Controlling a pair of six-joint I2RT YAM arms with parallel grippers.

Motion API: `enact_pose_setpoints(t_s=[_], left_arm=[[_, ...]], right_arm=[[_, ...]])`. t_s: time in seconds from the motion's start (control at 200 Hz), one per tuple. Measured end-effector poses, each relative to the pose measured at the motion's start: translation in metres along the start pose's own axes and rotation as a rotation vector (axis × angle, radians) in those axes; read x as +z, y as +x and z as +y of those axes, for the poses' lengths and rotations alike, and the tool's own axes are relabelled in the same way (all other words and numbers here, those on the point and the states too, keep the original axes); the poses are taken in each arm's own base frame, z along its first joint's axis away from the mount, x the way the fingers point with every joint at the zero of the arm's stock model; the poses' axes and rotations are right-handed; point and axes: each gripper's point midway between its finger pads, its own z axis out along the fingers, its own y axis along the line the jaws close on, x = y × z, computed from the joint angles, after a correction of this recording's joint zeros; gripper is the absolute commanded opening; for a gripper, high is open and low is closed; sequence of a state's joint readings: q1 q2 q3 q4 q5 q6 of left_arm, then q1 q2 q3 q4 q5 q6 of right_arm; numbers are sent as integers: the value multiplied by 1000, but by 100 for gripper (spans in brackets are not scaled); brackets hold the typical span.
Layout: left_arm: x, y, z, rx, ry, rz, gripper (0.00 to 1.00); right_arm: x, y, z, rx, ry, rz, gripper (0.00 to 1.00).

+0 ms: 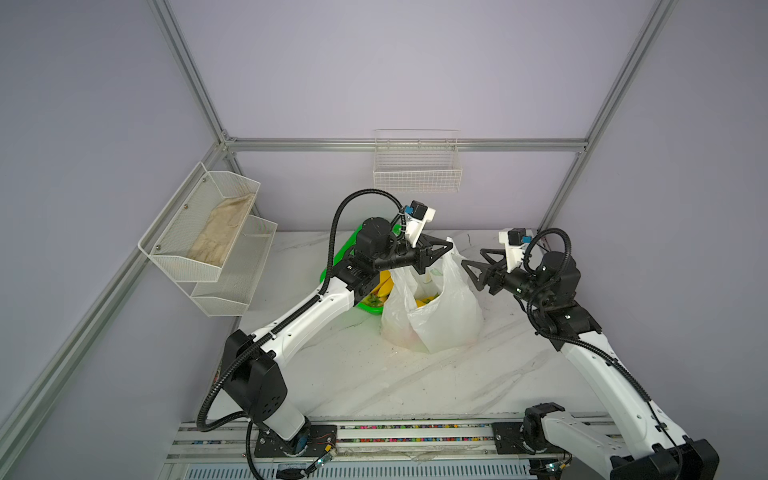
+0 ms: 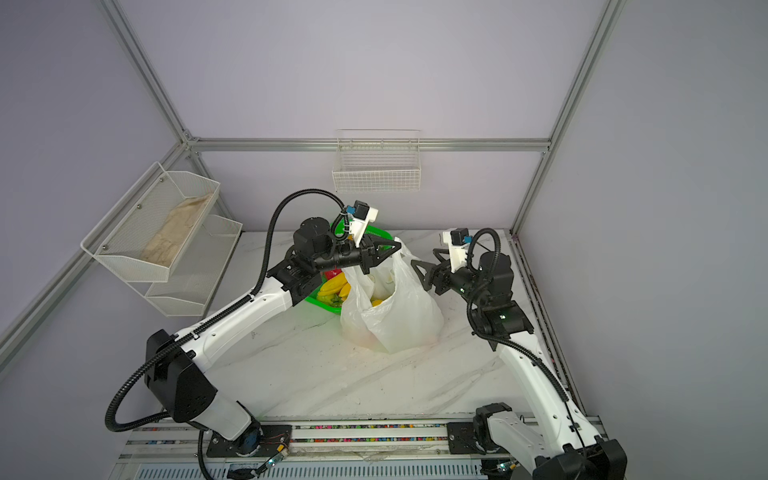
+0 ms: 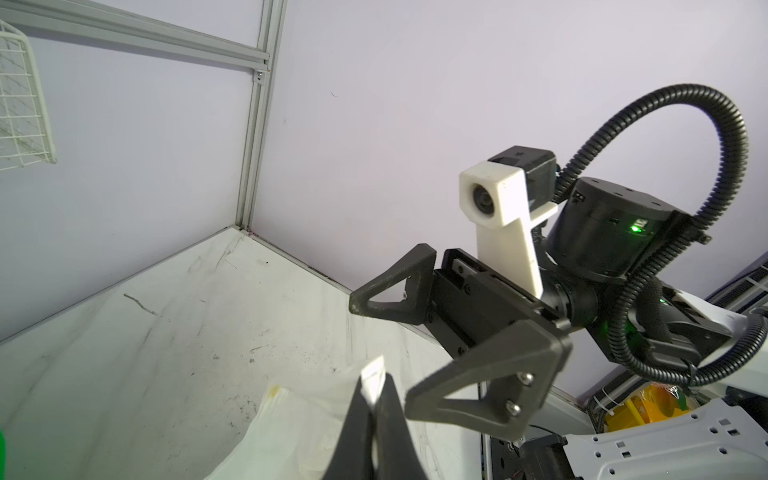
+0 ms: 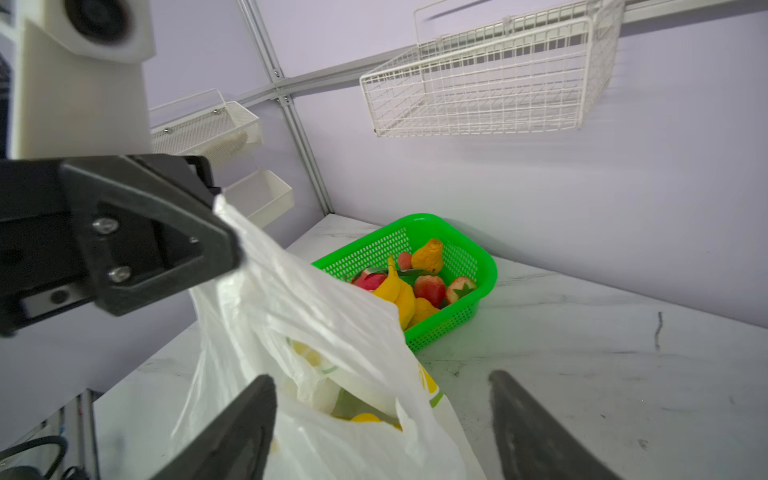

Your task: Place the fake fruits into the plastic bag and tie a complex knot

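The plastic bag [image 1: 440, 320] [image 2: 399, 324] stands on the marble table with its mouth open, and yellow fake fruits [image 1: 426, 300] [image 4: 365, 417] show inside. My left gripper [image 1: 451, 247] [image 2: 399, 248] [image 3: 376, 386] is shut on a handle strip of the bag [image 3: 372, 376] and holds it up. My right gripper [image 1: 472, 257] [image 2: 422, 255] [image 4: 380, 376] is open just right of the bag's top, with the bag's rim [image 4: 299, 291] lying between and below its fingers. More fake fruits [image 4: 415, 282] [image 2: 332, 289] lie in the green basket [image 4: 424, 218]. A knot is not in view.
The green basket [image 1: 365, 309] sits behind and left of the bag, partly under my left arm. A white wire basket [image 1: 417, 174] hangs on the back wall. A two-tier mesh shelf [image 1: 232, 286] on the left wall holds a beige cloth [image 1: 222, 232].
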State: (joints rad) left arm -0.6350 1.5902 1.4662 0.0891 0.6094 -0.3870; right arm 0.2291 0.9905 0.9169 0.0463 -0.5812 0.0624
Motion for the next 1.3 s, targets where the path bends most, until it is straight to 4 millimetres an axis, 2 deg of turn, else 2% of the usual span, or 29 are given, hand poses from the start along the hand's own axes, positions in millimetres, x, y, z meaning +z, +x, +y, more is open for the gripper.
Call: enact_pose_setpoints(t_s=[0.105, 0.23, 0.4, 0.575, 0.77, 0.98, 1.16, 1.3], left_arm=[[-1, 1, 0, -7, 0, 0, 0], [-2, -3, -3, -11, 6, -14, 0], [-4, -7, -7, -4, 22, -24, 0], [-4, -7, -8, -3, 31, -22, 0], [-8, -7, -6, -6, 33, -28, 0], [-10, -9, -10, -11, 44, -32, 0], [-11, -10, -11, -12, 45, -37, 0], [-13, -12, -13, -18, 47, -44, 0]], right_arm=[[-8, 0, 6, -14, -12, -23, 97], [-6, -3, 11, -39, -31, -43, 97], [6, -5, 14, -80, -74, -73, 97], [24, 5, 19, -87, -174, -57, 97], [26, 8, 32, -104, -272, -54, 97], [34, 18, 36, -106, -327, -32, 97], [38, 25, 46, -120, -373, -15, 87], [38, 28, 55, -133, -394, -17, 72]])
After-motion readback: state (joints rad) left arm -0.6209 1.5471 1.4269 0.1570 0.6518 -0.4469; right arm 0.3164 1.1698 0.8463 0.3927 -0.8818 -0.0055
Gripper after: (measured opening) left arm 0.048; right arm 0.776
